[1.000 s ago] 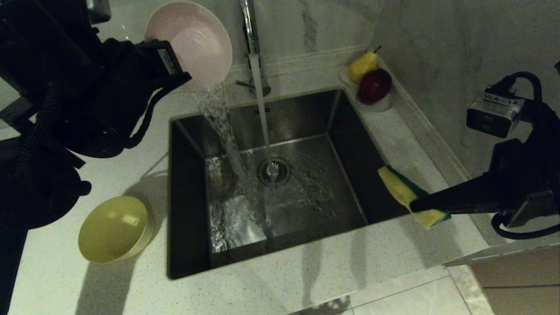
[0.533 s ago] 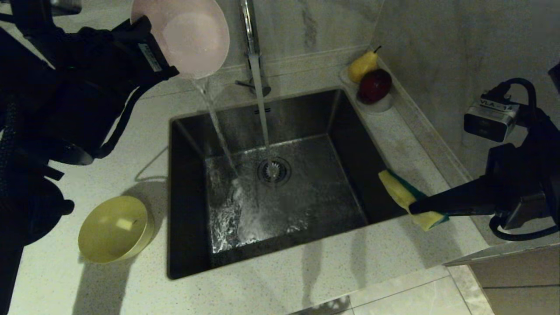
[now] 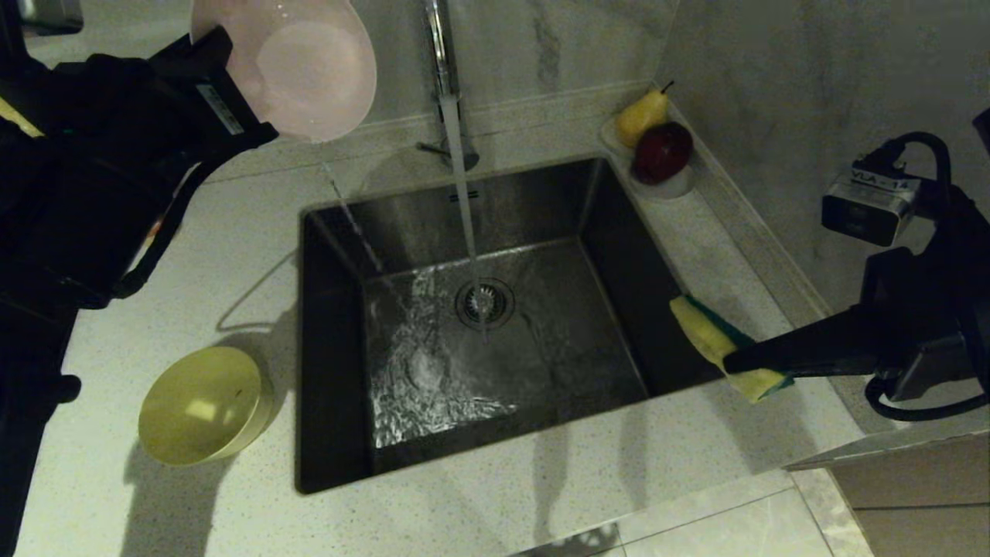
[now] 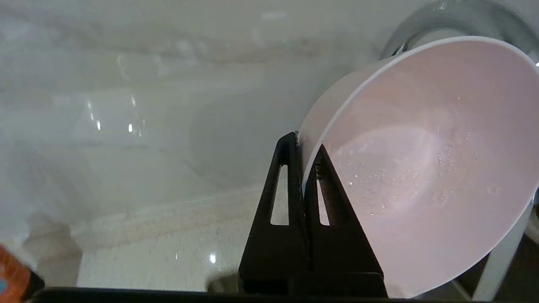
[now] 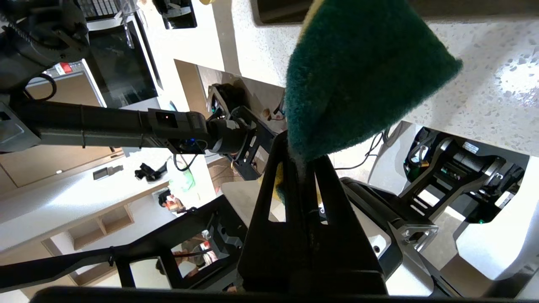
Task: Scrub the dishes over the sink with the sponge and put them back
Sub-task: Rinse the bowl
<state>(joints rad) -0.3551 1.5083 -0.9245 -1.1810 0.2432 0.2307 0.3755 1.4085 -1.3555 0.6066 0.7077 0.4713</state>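
Note:
The pale pink bowl [image 3: 298, 66] hangs tilted above the counter behind the sink's [image 3: 332, 363] back left corner. My left gripper [image 3: 232, 97] is shut on its rim [image 4: 304, 145], one finger inside and one outside. Droplets cling inside the bowl [image 4: 421, 168], and a thin trickle falls from it into the basin. At the sink's right edge my right gripper [image 3: 733, 362] is shut on the yellow and green sponge [image 3: 705, 334], whose green side [image 5: 362, 71] faces the wrist camera. The yellow bowl [image 3: 203, 404] stands on the counter left of the sink.
The chrome tap [image 3: 439, 46] runs a steady stream onto the drain strainer [image 3: 484, 302]. A white dish [image 3: 674, 186] with a pear [image 3: 642, 116] and a red apple [image 3: 662, 151] sits at the back right corner. A wall rises on the right.
My left gripper has carried the pink bowl up and to the left, away from the tap. The water pouring from it has thinned to a trickle. The right arm has stayed still.

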